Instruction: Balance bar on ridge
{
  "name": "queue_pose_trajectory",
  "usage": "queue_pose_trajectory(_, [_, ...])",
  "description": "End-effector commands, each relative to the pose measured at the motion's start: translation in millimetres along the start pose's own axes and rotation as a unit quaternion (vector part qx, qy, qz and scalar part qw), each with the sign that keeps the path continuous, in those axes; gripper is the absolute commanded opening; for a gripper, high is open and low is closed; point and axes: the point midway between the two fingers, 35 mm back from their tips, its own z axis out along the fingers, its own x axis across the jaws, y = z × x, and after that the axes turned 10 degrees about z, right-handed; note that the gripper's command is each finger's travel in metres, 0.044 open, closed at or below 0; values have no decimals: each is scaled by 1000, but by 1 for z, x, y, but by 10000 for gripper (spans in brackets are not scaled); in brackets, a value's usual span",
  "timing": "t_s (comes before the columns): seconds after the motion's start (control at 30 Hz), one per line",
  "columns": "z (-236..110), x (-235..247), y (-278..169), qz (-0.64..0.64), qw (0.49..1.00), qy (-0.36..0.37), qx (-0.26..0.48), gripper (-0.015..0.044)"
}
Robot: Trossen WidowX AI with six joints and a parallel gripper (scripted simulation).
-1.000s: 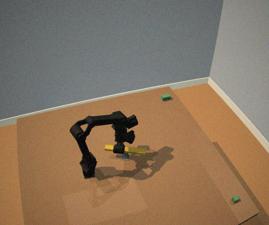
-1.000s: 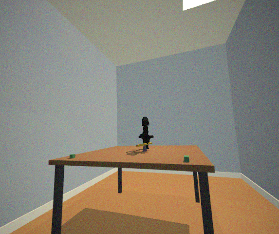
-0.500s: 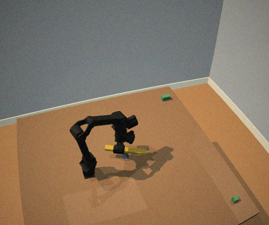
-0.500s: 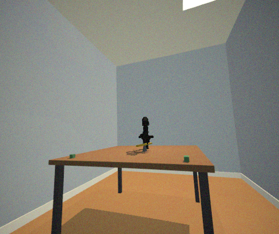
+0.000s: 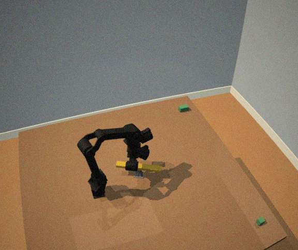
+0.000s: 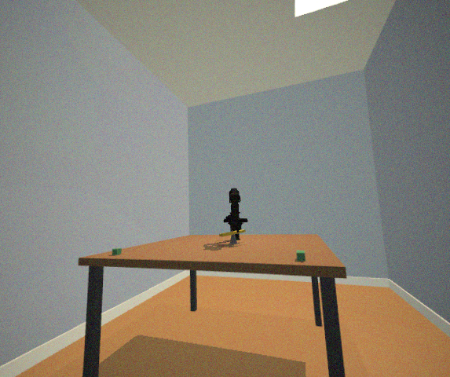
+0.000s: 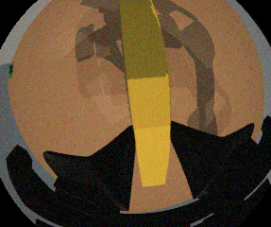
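Observation:
The yellow bar (image 5: pixel 151 167) (image 6: pixel 225 234) (image 7: pixel 148 101) is off the table, with both ends free. My gripper (image 5: pixel 131 165) (image 6: pixel 235 229) (image 7: pixel 151 127) points down and is shut on the bar, with one finger on each side of it. The grey ridge (image 5: pixel 138 174) (image 6: pixel 233 239) stands on the table directly under the held bar; its top is partly hidden by the bar and fingers. Whether bar and ridge touch cannot be told. The bar looks slightly slanted in the exterior view, but I cannot tell tilt from perspective. The ridge is not visible in the wrist view.
One green block (image 5: pixel 183 108) (image 6: pixel 300 256) lies near a far corner of the table (image 5: pixel 49 150) (image 6: pixel 155 264). Another green block (image 5: pixel 261 221) (image 6: pixel 116 251) lies near the table edge at the lower right of the top view. Both are well away from the ridge.

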Motion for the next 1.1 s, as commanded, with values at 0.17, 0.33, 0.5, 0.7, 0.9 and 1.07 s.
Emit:
queue_pose_trajectory(0.17, [1, 0, 0, 2, 1000, 2, 1, 0])
queue_pose_trajectory(0.33, [2, 0, -1, 2, 1000, 2, 1, 0])
queue_pose_trajectory(0.5, [2, 0, -1, 2, 1000, 2, 1, 0])
queue_pose_trajectory(0.7, [2, 0, -1, 2, 1000, 2, 1, 0])
queue_pose_trajectory(0.9, [3, 0, -1, 2, 1000, 2, 1, 0])
queue_pose_trajectory(1.07, [3, 0, -1, 2, 1000, 2, 1, 0])
